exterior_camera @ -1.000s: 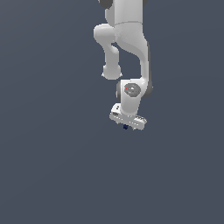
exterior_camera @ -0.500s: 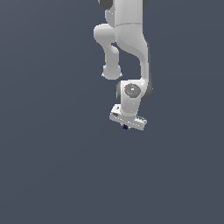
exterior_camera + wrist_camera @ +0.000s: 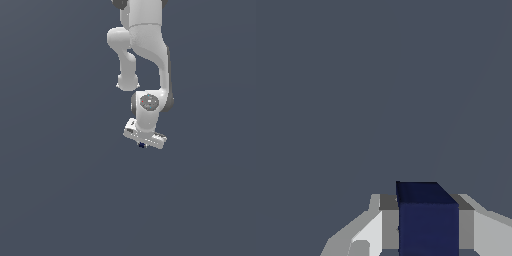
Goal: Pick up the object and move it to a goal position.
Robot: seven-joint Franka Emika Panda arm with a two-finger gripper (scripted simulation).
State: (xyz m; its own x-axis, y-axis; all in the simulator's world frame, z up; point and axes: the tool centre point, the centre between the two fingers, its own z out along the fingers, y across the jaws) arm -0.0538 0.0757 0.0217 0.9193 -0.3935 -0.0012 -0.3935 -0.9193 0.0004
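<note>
The dark navy-blue cube [image 3: 428,220] sits between my two fingers in the wrist view, with a grey pad pressed against each side. In the exterior view only a small dark speck of the cube [image 3: 141,145] shows under the white hand. My gripper [image 3: 142,144] is shut on the cube and holds it in the air above the plain grey ground, at the end of the white arm that hangs down from the top of the exterior view. No goal marker shows in either view.
Only the flat dark grey ground [image 3: 60,190] surrounds the arm. No other objects, containers or edges show.
The arm's wrist has turned and the hand has shifted slightly toward the exterior view's left, still holding the cube.
</note>
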